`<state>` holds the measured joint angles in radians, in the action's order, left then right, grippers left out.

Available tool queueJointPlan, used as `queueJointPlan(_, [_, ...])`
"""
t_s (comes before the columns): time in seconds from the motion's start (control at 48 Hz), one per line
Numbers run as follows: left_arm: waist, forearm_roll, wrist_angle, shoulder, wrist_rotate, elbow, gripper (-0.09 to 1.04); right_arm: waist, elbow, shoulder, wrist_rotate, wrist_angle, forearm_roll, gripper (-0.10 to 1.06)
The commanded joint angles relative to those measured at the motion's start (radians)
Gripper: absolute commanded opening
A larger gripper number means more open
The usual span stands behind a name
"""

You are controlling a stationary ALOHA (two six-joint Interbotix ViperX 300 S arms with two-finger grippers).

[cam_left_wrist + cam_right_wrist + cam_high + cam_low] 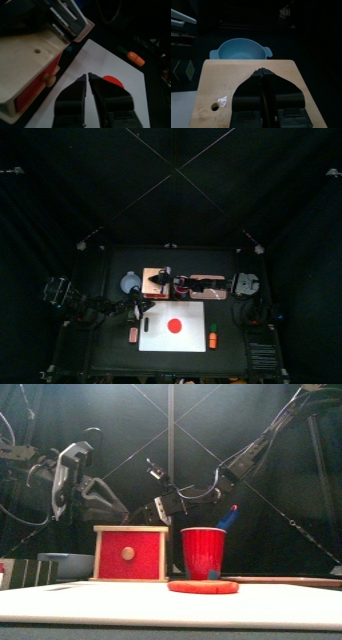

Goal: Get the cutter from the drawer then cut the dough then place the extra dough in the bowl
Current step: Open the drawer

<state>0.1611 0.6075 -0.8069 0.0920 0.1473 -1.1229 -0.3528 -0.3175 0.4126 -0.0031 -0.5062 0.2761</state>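
Observation:
The white cutting board (187,333) lies at the table's middle with a flat red dough disc (171,324) on it, also seen low in the front view as the dough (203,586). Behind it stands the wooden box (131,552), its red drawer front (37,90) closed with a small knob. A blue-grey bowl (241,49) sits just past the box. My right gripper (261,71) hovers shut over the box's top (224,85), holding nothing. My left gripper (87,76) is shut and empty above the board, between the drawer front and the dough (112,81). No cutter shows.
A red cup (203,552) with a blue knife handle stands right of the box. Two toy foods lie by the board, a pink one at its left edge (134,333) and an orange one at its right edge (211,339).

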Motion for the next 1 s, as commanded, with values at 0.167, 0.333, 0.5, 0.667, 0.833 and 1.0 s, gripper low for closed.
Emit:
queueJointPlan(0.167, [0.034,0.437,0.129,-0.003,0.175,0.069,0.96,0.002,-0.011,-0.005,-0.005,0.020,0.002,-0.06])
queueJointPlan(0.333, [0.032,0.488,0.137,-0.037,0.262,0.106,0.97,0.005,-0.009,-0.005,-0.005,0.020,0.003,-0.06])
queueJointPlan(0.5, [0.031,0.477,0.127,-0.086,0.307,0.164,0.97,0.006,-0.006,-0.005,-0.005,0.020,0.003,-0.06])
queueJointPlan(0.667, [0.017,0.479,0.126,-0.143,0.345,0.192,0.97,0.009,-0.005,-0.005,-0.003,0.020,0.002,-0.06])
queueJointPlan(0.833, [0.008,0.476,0.094,-0.167,0.426,0.196,0.96,0.012,-0.005,-0.005,-0.002,0.021,0.002,-0.06])
queueJointPlan(1.0, [0.002,0.477,0.043,-0.193,0.492,0.192,0.95,0.014,-0.003,-0.005,-0.002,0.021,0.002,-0.06])
